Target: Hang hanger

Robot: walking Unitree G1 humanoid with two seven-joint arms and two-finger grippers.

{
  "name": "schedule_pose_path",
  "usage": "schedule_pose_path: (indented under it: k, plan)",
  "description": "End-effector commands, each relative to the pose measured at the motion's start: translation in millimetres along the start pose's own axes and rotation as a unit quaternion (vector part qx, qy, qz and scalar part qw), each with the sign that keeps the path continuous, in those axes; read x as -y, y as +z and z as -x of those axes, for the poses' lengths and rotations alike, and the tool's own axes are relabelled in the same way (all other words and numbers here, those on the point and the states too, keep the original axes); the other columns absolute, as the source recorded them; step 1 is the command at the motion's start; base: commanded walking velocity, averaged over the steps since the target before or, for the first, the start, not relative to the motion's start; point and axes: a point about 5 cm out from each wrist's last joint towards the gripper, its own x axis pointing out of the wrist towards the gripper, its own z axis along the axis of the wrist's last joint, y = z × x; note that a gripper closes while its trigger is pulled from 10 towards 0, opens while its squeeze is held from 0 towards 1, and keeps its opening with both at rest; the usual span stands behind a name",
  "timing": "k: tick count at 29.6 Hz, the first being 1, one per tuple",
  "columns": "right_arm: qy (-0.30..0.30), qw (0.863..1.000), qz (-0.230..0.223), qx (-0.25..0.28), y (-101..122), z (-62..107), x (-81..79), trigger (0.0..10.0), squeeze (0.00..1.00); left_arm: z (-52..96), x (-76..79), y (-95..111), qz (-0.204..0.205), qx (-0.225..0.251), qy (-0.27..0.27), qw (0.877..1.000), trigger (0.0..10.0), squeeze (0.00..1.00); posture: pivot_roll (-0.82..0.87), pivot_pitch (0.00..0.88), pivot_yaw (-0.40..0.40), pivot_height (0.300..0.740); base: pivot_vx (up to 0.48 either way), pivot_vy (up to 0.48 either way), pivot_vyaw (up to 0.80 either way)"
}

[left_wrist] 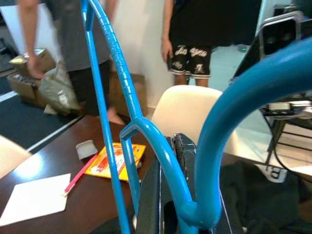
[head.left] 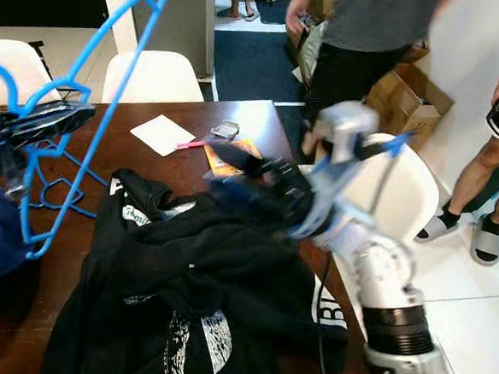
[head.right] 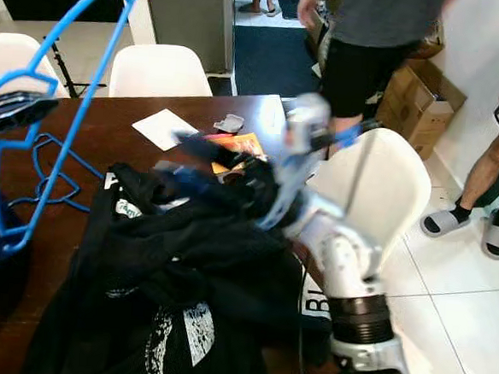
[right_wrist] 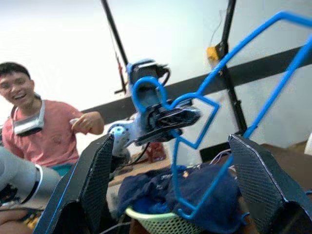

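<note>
Blue hanger [head.left: 75,106]: clamped in left end effector [head.left: 44,121] above bench [head.left: 237,122]. Right end effector [right_wrist: 170,195]: fingers apart; its wrist view reveals laundry basket [right_wrist: 161,222].

The dark brown wooden worktop [head.left: 262,124] carries a crumpled black printed garment [head.left: 199,295]. Beyond the garment lie a white paper sheet [head.left: 162,134], a pink pen [head.left: 192,144], and an orange packet [head.left: 235,154].
</note>
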Motion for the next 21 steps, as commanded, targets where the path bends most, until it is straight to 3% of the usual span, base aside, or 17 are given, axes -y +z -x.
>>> schedule_pose_path:
  k: [1, 2, 3, 5, 6, 7, 8, 9, 11, 12, 13, 15, 16, 17, 19, 20, 21]
  plan:
    - [0.013, 1.0, -0.008, 0.001, -1, -3.2, -3.4, 10.0, 1.0, 1.1, 1.7, 1, 0.004, 0.004, -0.008, 1.0, 10.0, 0.0, 0.1, 0.117, 0.013, 0.74, 0.0, 0.0, 0.0]
    - [0.0, 1.0, 0.013, -0.007, 7, 2.6, 1.0, 10.0, 1.0, 6.7, 1.8, 2, 0.009, -0.035, -0.04, 0.999, 10.0, 0.0, 0.12, 0.129, 0.016, 0.74, 0.0, 0.0, 0.0]
    - [0.0, 1.0, 0.013, -0.007, 7, 2.6, 1.0, 10.0, 1.0, 6.7, 1.8, 2, 0.009, -0.035, -0.04, 0.999, 10.0, 0.0, 0.12, 0.129, 0.016, 0.74, 0.0, 0.0, 0.0]
    - [-0.036, 0.995, 0.087, -0.029, 29, 10.9, 9.4, 10.0, 1.0, 16.5, 6.6, 8, 0.035, -0.114, -0.131, 0.984, 10.0, 0.0, 0.13, 0.131, 0.019, 0.74, 0.0, 0.0, 0.0]
    - [-0.036, 0.995, 0.087, -0.029, 29, 10.9, 9.4, 10.0, 1.0, 16.5, 6.6, 8, 0.035, -0.114, -0.131, 0.984, 10.0, 0.0, 0.13, 0.131, 0.019, 0.74, 0.0, 0.0, 0.0]
    - [-0.049, 0.989, 0.135, -0.045, 38, 11.6, 11.2, 10.0, 0.88, 18.2, 9.6, 9, 0.043, -0.15, -0.166, 0.974, 10.0, 0.0, 0.13, 0.131, 0.019, 0.74, 0.0, 0.0, 0.0]
    - [-0.044, 0.983, 0.17, -0.06, 43, 9.3, 9.3, 10.0, 0.0, 17.0, 12.9, 7, 0.045, -0.176, -0.193, 0.964, 10.0, 0.0, 0.14, 0.124, 0.019, 0.74, 0.0, 0.0, 0.0]
    - [-0.044, 0.983, 0.17, -0.06, 43, 9.3, 9.3, 10.0, 0.0, 17.0, 12.9, 7, 0.045, -0.176, -0.193, 0.964, 10.0, 0.0, 0.14, 0.124, 0.019, 0.74, 0.0, 0.0, 0.0]
    - [-0.034, 0.98, 0.188, -0.063, 49, 5.4, 5.3, 10.0, 0.0, 15.0, 17.0, 2, 0.047, -0.201, -0.217, 0.954, 10.0, 0.0, 0.14, 0.12, 0.019, 0.74, 0.0, 0.0, 0.0]
    - [-0.027, 0.977, 0.203, -0.059, 54, -0.4, 2.2, 10.0, 0.0, 12.3, 22.4, -4, 0.047, -0.22, -0.246, 0.943, 10.0, 0.0, 0.13, 0.102, 0.02, 0.74, 0.0, 0.0, 0.0]
    - [-0.027, 0.977, 0.203, -0.059, 54, -0.4, 2.2, 10.0, 0.0, 12.3, 22.4, -4, 0.047, -0.22, -0.246, 0.943, 10.0, 0.0, 0.13, 0.102, 0.02, 0.74, 0.0, 0.0, 0.0]
    - [0.001, 0.972, 0.225, -0.063, 58, -8.8, -5.8, 10.0, 0.0, 7.5, 31.2, -11, 0.05, -0.234, -0.296, 0.925, 10.0, 0.0, 0.13, 0.096, 0.021, 0.74, 0.0, 0.0, 0.0]
    - [0.001, 0.972, 0.225, -0.063, 58, -8.8, -5.8, 10.0, 0.0, 7.5, 31.2, -11, 0.05, -0.234, -0.296, 0.925, 10.0, 0.0, 0.13, 0.096, 0.021, 0.74, 0.0, 0.0, 0.0]
    - [0.028, 0.968, 0.237, -0.079, 57, -11.6, -11.7, 10.0, 0.0, 4.5, 35.1, -12, 0.053, -0.238, -0.325, 0.914, 10.0, 0.0, 0.13, 0.087, 0.022, 0.74, 0.0, 0.0, 0.0]
    - [0.047, 0.964, 0.244, -0.092, 56, -12.8, -15.7, 10.0, 0.0, 2.8, 37.3, -13, 0.056, -0.24, -0.342, 0.907, 10.0, 0.0, 0.13, 0.086, 0.022, 0.74, 0.0, 0.0, 0.0]
    - [0.087, 0.959, 0.242, -0.118, 56, -13.1, -23.8, 10.0, 0.0, -0.3, 42.3, -12, 0.056, -0.246, -0.369, 0.895, 10.0, 0.0, 0.13, 0.076, 0.025, 0.74, 0.0, 0.0, 0.0]
    - [0.087, 0.959, 0.242, -0.118, 56, -13.1, -23.8, 10.0, 0.0, -0.3, 42.3, -12, 0.056, -0.246, -0.369, 0.895, 10.0, 0.0, 0.13, 0.076, 0.025, 0.74, 0.0, 0.0, 0.0]
